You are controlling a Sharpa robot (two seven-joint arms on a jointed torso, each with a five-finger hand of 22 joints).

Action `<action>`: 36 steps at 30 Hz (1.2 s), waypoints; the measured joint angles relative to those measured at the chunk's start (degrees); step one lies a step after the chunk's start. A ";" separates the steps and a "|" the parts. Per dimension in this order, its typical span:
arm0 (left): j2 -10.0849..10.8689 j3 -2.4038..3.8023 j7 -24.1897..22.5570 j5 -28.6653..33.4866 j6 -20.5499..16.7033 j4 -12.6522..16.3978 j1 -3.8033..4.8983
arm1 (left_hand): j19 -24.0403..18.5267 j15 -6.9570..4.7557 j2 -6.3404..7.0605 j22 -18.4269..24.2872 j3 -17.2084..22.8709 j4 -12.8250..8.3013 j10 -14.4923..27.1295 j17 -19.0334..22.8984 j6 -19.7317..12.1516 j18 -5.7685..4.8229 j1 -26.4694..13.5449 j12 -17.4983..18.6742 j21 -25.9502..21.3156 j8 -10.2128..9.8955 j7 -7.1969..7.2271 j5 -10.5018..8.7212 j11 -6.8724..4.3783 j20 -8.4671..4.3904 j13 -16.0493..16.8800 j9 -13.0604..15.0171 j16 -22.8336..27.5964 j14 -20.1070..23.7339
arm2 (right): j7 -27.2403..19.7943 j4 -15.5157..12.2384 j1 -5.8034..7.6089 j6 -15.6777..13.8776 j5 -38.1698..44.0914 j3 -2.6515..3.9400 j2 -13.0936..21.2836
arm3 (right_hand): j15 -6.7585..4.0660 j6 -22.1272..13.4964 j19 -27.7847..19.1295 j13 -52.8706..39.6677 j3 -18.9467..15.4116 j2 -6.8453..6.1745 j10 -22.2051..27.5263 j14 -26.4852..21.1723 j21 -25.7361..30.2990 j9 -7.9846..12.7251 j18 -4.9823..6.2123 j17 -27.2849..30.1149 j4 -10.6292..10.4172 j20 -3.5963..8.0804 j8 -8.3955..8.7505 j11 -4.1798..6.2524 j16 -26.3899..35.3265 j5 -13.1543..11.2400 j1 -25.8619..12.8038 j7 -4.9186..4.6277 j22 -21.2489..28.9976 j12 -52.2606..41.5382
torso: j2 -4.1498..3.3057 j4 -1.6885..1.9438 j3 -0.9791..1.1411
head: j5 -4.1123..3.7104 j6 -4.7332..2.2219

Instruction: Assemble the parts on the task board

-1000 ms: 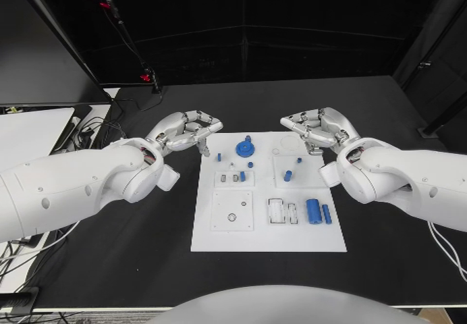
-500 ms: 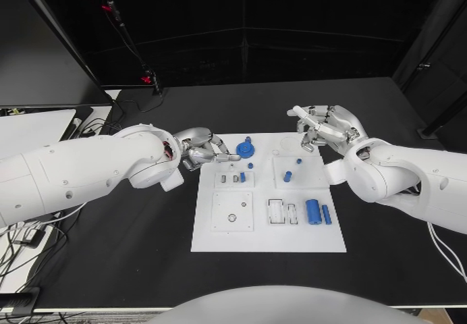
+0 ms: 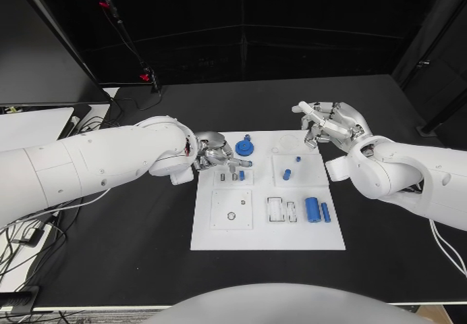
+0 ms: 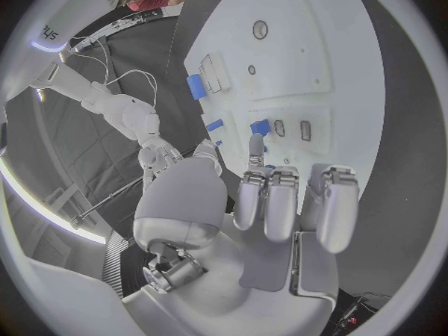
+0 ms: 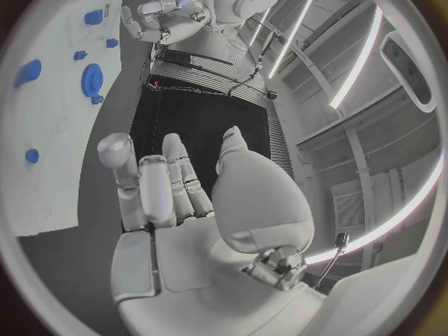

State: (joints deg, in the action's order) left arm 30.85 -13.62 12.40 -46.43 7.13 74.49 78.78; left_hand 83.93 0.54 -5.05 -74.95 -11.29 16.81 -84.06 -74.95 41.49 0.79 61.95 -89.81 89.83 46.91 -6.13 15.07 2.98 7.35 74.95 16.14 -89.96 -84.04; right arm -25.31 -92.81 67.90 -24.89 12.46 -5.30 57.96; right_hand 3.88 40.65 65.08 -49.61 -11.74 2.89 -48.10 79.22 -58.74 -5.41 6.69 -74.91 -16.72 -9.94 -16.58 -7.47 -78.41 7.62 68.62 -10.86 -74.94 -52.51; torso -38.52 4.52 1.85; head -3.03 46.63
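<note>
While your left hand (image 3: 216,156) reaches in over the far-left corner of the task board (image 3: 268,236), one finger points toward a small panel holding little grey and blue parts. That hand holds nothing; in the left wrist view its fingers (image 4: 280,201) are curled except one, extended toward the board, with its tip close above a small blue peg (image 4: 261,127). Whether that tip touches the peg you cannot tell. The placing suggests you are lining up to pick or press a small part there.

Your right hand (image 3: 331,125) hovers off the board's far-right corner, above the black surface (image 3: 117,256), fingers spread and empty. It seems parked clear of the work so the left hand has room.

On the board, a blue gear (image 3: 244,146) sits near the far edge, just beside the left hand. A blue pin (image 3: 288,175) lies in the right-hand panel. Nearer you, a large blue cylinder (image 3: 312,210) and a slimmer blue bar (image 3: 326,213) lie side by side, next to two grey-outlined slots. Assembly looks barely begun.
</note>
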 measured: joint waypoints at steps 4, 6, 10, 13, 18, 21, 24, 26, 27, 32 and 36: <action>-2.13 0.00 1.89 -0.45 2.78 -1.83 -0.07 | 0.00 -0.53 -1.24 0.00 -0.48 0.06 -0.04 0.00 0.60 0.01 -0.07 0.00 0.00 1.81 0.60 0.00 -0.59 -0.41 0.00 2.61 0.00 0.07 | -0.05 0.23 -0.05 0.10 -0.12 -0.02 -0.02 | 0.21 -0.01 0.00 0.30 -0.09 0.00 0.00 -0.21 0.00 -0.02 0.00 0.00 0.09 0.00 -0.19 0.00 0.00 0.23 0.00 0.01 0.00 0.00 | 0.03 0.03 0.04 | -0.06 0.09; -2.96 0.01 2.73 -0.58 3.76 -2.54 -0.13 | 0.16 -0.73 -1.26 0.00 -0.70 -0.12 0.22 0.00 0.79 0.01 -0.10 0.00 0.00 2.36 0.79 0.00 -0.89 -0.64 -0.01 3.59 0.00 0.03 | -0.07 0.30 -0.06 0.15 -0.15 -0.02 -0.04 | 0.07 -0.54 1.02 0.65 -0.47 0.10 -0.02 0.40 -1.34 -0.15 -0.01 0.00 0.00 -0.12 -1.03 -0.01 -0.82 0.23 0.10 0.08 0.01 -0.49 | 0.06 0.05 0.06 | -0.07 0.16; -4.26 0.01 4.32 -0.80 5.07 -3.79 -0.23 | 0.19 -1.08 -1.79 0.00 -1.54 -0.01 0.15 0.01 1.23 0.01 -0.18 0.00 0.00 3.17 1.22 0.00 -1.19 -1.02 -0.01 5.47 0.00 0.12 | -0.08 0.34 -0.07 0.29 -0.22 -0.02 -0.04 | -0.03 -1.57 5.65 1.18 -1.13 0.24 -1.58 3.99 -6.40 -0.29 -0.01 0.00 0.04 -0.06 -2.95 -0.06 -4.66 0.49 0.24 0.12 0.01 -2.85 | 0.07 0.08 0.07 | -0.07 0.27; -5.29 0.01 5.51 -1.04 5.40 -4.61 -0.33 | -0.01 -1.26 -2.11 0.00 -2.42 -0.01 0.04 0.01 1.23 0.01 -0.50 0.00 0.00 3.20 1.22 -0.66 -1.48 -1.22 -0.01 6.51 0.00 0.01 | -0.06 0.36 -0.07 0.36 -0.24 -0.02 0.02 | 0.00 -2.13 8.35 0.07 -1.67 0.26 -3.57 4.54 -9.94 -0.29 -0.67 0.00 0.10 -0.04 -4.50 -0.06 -7.27 0.86 0.23 0.29 0.01 -6.04 | 0.08 0.14 0.10 | -0.07 0.42; -6.49 0.01 7.29 -2.03 5.40 -5.01 -0.45 | -0.02 -1.64 -2.43 0.01 -3.30 -0.07 0.11 0.01 2.07 0.00 -1.29 0.00 0.00 3.94 2.06 -1.32 -2.01 -1.63 -0.01 8.40 0.00 -0.02 | 0.12 0.68 -0.12 0.45 -0.27 -0.03 0.03 | 0.00 -3.52 16.31 -16.04 -2.33 1.03 -19.07 4.53 -20.52 -0.29 -3.31 0.00 0.31 -0.21 -7.19 -0.24 -11.38 1.49 -0.55 0.49 0.01 -21.51 | 0.08 0.18 0.10 | -0.04 0.52; -6.73 0.01 8.21 -2.86 5.39 -5.15 -0.49 | 0.15 -1.97 -2.68 0.01 -3.74 -0.06 0.12 0.01 2.43 0.01 -1.53 0.00 0.00 4.16 2.42 -1.33 -2.02 -1.79 -0.02 9.54 0.00 0.01 | 0.28 0.75 -0.12 0.47 -0.29 -0.03 0.03 | 0.24 -4.45 18.68 -24.41 -2.87 1.37 -28.21 4.78 -26.45 -0.13 -4.53 0.00 0.13 -0.62 -8.82 -0.55 -11.45 1.53 -0.88 0.64 0.01 -29.50 | 0.10 0.18 0.12 | 0.04 0.55; -6.80 0.01 9.07 -3.59 5.42 -5.34 -0.52 | 0.01 -2.02 -2.68 0.01 -4.08 -0.01 -0.06 0.01 2.69 0.00 -1.53 0.00 0.00 4.34 2.68 -1.33 -2.21 -2.03 -0.02 10.31 0.00 -0.04 | 0.46 0.82 -0.15 0.47 -0.30 -0.04 0.03 | 0.74 -4.87 18.68 -25.31 -3.20 1.38 -34.12 4.62 -29.12 0.16 -5.44 0.00 0.12 -0.62 -10.03 -0.80 -11.45 1.72 -0.90 0.69 0.01 -33.66 | 0.13 0.18 0.18 | 0.06 0.61; -6.86 0.01 9.52 -3.96 5.43 -5.54 -0.52 | 0.00 -2.02 -2.93 0.01 -4.08 -0.01 0.14 0.01 2.69 0.01 -1.78 0.00 0.00 4.34 2.68 -1.33 -2.41 -2.04 -0.02 10.54 0.00 -0.04 | 0.58 0.90 -0.16 0.48 -0.30 -0.04 0.02 | 0.74 -5.22 18.89 -25.34 -3.20 1.38 -35.08 4.62 -29.33 0.18 -5.44 0.00 0.12 -0.83 -10.03 -0.84 -11.45 1.82 -0.90 0.72 0.01 -34.36 | 0.14 0.19 0.19 | 0.06 0.63; -6.91 0.01 9.71 -4.13 5.43 -5.69 -0.52 | 0.00 -2.02 -2.93 0.01 -4.08 -0.01 0.14 0.02 2.69 0.01 -1.78 0.00 0.00 4.34 2.68 -1.33 -2.41 -2.04 -0.02 10.58 0.00 -0.04 | 0.65 0.95 -0.16 0.48 -0.30 -0.04 0.00 | 0.74 -5.22 18.89 -25.34 -3.20 1.38 -35.24 4.62 -29.33 0.18 -5.44 0.01 0.12 -0.83 -10.16 -0.82 -11.45 1.82 -0.89 0.72 0.01 -34.39 | 0.16 0.19 0.20 | 0.05 0.63; -7.50 0.01 10.38 -4.76 5.43 -6.63 -0.55 | 0.00 -2.22 -3.14 0.02 -4.08 -0.01 0.14 0.02 2.86 0.01 -2.00 0.00 0.00 4.34 2.84 -1.33 -2.41 -2.04 -0.02 11.16 0.00 0.16 | 1.03 1.14 -0.23 0.52 -0.30 -0.04 -0.14 | 0.94 -5.22 18.89 -25.34 -3.20 1.38 -35.24 4.82 -29.33 0.27 -5.43 0.01 0.12 -0.83 -10.48 -0.82 -11.45 1.82 -0.89 0.72 0.02 -34.39 | 0.18 0.18 0.18 | -0.02 0.57; -8.03 0.01 10.51 -5.07 5.47 -7.42 -0.59 | 0.20 -2.43 -4.18 0.02 -4.08 -0.01 0.06 0.02 3.42 0.01 -1.45 0.00 0.00 4.34 3.15 -1.33 -2.74 -2.26 -0.02 12.14 0.00 -0.05 | 1.37 1.20 -0.29 0.55 -0.30 -0.04 -0.20 | 0.94 -5.40 18.88 -25.34 -3.20 1.61 -35.00 4.82 -29.33 0.27 -5.42 0.00 0.12 -0.83 -10.48 -1.05 -11.45 1.82 -1.14 0.90 0.02 -34.39 | 0.19 0.17 0.17 | -0.03 0.54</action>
State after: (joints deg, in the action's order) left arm 22.82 -13.61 22.91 -51.50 12.61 67.08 78.19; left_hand 84.13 -1.89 -9.22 -74.94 -15.37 16.80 -83.99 -74.93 44.91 0.80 60.49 -89.80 89.82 51.25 -2.98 13.75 0.25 5.09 74.92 28.28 -89.95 -84.09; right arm -23.94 -91.61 67.61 -24.34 12.17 -5.34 57.76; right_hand 4.82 35.25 83.96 -74.95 -14.94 4.50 -83.11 84.04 -88.07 -5.14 1.27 -74.90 -16.61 -10.77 -27.06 -8.52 -89.86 9.44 67.48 -9.96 -74.92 -86.90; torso -38.33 4.69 2.02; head -3.05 47.17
